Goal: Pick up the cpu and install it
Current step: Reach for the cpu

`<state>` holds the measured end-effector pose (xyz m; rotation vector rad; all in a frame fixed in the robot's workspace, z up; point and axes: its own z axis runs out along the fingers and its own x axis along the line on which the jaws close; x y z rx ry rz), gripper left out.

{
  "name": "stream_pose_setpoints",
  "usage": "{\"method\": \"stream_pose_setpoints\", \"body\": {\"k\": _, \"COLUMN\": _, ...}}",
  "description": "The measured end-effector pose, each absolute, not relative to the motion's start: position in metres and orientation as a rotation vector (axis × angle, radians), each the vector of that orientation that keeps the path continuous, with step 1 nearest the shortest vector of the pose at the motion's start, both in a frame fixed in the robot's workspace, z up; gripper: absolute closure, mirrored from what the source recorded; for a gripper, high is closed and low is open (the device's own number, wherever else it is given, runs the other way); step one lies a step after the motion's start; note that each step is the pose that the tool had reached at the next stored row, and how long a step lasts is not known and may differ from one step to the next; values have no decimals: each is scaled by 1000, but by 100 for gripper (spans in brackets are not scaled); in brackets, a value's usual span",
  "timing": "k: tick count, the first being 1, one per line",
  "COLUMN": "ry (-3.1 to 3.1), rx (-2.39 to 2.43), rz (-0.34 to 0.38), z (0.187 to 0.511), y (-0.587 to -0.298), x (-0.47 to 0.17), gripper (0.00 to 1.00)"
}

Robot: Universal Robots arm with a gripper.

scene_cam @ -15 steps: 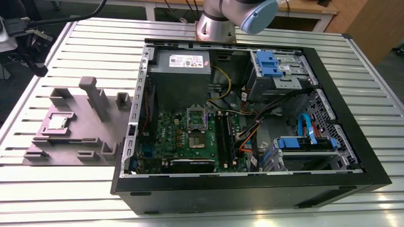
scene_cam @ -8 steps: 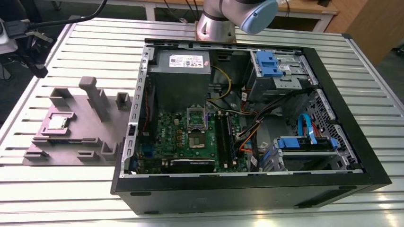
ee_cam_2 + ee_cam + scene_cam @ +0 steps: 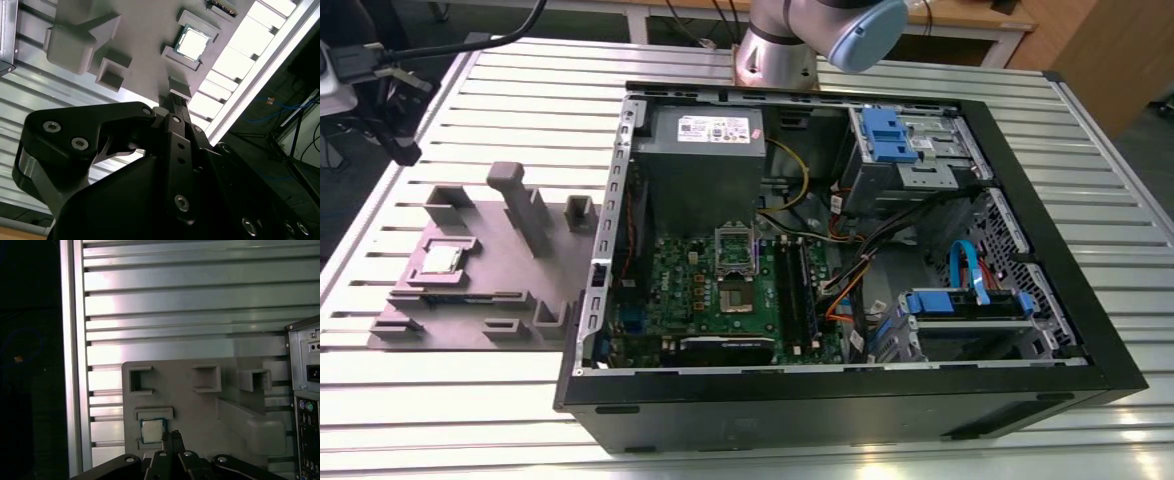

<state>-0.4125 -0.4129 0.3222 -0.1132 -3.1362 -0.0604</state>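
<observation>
Exterior view: PC case point(image 3: 854, 412) lies on its side on the slatted surface point(image 3: 454, 400), side panel off, green board point(image 3: 707, 290) facing up, prob. so a top-down reach can get at it. Next to the case, on the exterior view's left, sits a grey fixture plate point(image 3: 507, 290) w/ the cpu point(image 3: 443, 258) flat in a shallow seat, well apart from the board. Arm point(image 3: 834, 30) rises behind the case.

Second wrist view: hand point(image 3: 176, 100) is narrow, tips closed on each other, nothing btwn them. The cpu point(image 3: 192, 42) lies ahead of the tips & slightly off their line, not touched. Low blocks point(image 3: 180, 59) hug its sides. I'd judge they fix its pos. & orientation so it can be found the same way each time, metal top up. The hand hangs above the fixture plate point(image 3: 145, 30) near its edge.

First wrist view: cpu point(image 3: 151, 430) is just beside the tips of the hand point(image 3: 172, 436), apart from them. Other pockets point(image 3: 140, 380) on the plate lie farther ahead of the hand. The case's rear panel w/ ports point(image 3: 306, 410) is off to the side away from the cpu. Judgement: pick not yet made & the cpu sits in its seat, not on the board.
</observation>
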Motion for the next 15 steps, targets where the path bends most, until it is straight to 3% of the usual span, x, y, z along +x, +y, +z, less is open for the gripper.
{"method": "stream_pose_setpoints", "body": {"k": 15, "ry": -3136, "rx": -113, "rz": -60, "z": 315, "y": -421, "x": -413, "gripper": 89}}
